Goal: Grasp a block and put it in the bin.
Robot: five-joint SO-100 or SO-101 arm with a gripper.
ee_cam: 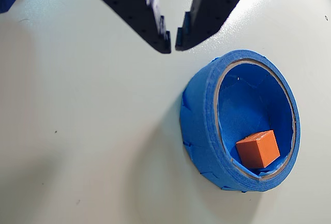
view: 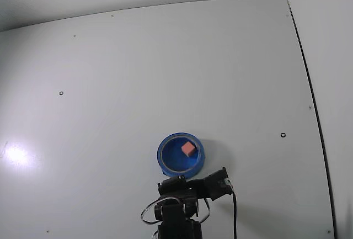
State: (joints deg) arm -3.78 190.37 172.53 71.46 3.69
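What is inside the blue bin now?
One orange-red block lies inside the bin, against its inner wall. The floor under the block is covered; nothing else shows inside.

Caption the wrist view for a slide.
Small orange-red cube resting inside the round blue bin on a white table, with the dark two-finger gripper empty and nearly closed beside the rim.

claw empty, tips nearly touching, slim gap between; arm low at bottom edge, fixed view.
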